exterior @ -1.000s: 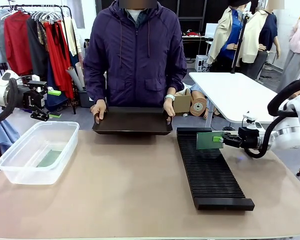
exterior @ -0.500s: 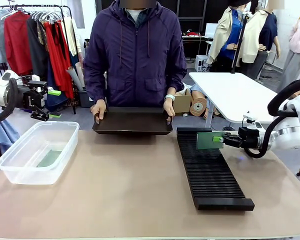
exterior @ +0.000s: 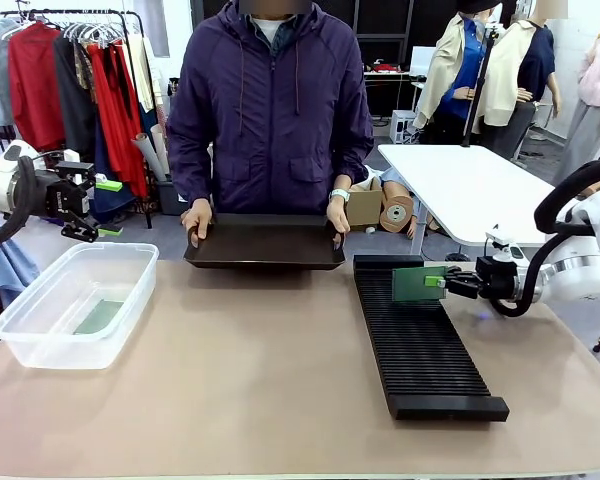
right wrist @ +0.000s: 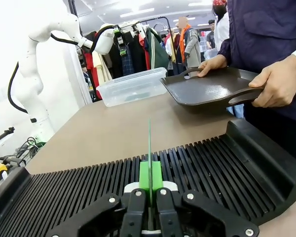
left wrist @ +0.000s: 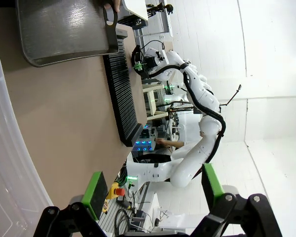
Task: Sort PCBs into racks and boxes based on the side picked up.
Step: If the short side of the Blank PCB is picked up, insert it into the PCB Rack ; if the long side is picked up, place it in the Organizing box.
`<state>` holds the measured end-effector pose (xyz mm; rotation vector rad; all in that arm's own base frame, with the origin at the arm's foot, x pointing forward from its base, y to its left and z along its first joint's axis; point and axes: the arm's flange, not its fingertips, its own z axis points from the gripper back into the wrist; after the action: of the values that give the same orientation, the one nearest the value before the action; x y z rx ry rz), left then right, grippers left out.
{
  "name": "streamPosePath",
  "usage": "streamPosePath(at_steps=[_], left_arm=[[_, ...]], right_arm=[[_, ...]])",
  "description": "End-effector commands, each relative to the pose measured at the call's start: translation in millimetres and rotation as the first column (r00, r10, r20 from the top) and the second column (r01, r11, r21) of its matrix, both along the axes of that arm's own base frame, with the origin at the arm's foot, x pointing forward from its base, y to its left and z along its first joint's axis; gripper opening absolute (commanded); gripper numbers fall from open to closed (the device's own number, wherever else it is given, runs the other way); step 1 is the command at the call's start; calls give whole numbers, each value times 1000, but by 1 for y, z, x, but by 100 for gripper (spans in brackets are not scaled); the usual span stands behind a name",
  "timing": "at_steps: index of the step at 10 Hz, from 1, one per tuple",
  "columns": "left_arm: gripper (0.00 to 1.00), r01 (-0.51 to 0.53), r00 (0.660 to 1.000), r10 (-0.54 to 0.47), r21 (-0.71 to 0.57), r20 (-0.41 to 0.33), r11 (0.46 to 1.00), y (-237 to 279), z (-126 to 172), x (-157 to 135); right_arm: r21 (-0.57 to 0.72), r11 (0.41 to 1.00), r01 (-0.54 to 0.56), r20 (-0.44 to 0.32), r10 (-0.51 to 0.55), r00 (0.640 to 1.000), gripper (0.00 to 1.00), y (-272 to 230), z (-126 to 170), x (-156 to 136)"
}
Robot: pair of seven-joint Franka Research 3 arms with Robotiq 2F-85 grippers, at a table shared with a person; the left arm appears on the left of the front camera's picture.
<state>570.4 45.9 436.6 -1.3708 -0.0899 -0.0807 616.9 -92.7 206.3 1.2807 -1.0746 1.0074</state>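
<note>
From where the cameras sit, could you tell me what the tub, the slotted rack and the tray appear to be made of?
The tub looks like clear, slightly frosted plastic: the table shows through its walls. The rack appears matte black, probably moulded plastic, with fine ribbed slots. The tray is dark and glossy, mirroring ceiling lights; plastic or coated metal, I cannot tell.

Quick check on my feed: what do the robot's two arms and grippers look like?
Both arms are white with rounded joints and black cables looping near the wrists. The left gripper and right gripper are black, angular two-finger units with bright green pads on the fingers.
</note>
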Motion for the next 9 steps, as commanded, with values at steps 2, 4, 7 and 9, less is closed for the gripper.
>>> streamPosePath(at_steps=[2,4,7,9], left_arm=[[100,-4,1000,4,0,1,1000,1,0,0],[100,-4,1000,4,0,1,1000,1,0,0],[100,-4,1000,4,0,1,1000,1,0,0],[100,-4,1000,4,0,1,1000,1,0,0]], right_arm=[[-13,1000,16,46,-15,999,0,11,-5,-7],[-9,1000,9,36,-9,999,0,13,-7,-5],[-15,1000,-9,29,9,1000,0,16,-10,-3],[5,1000,-28,27,28,999,0,15,-9,-4]])
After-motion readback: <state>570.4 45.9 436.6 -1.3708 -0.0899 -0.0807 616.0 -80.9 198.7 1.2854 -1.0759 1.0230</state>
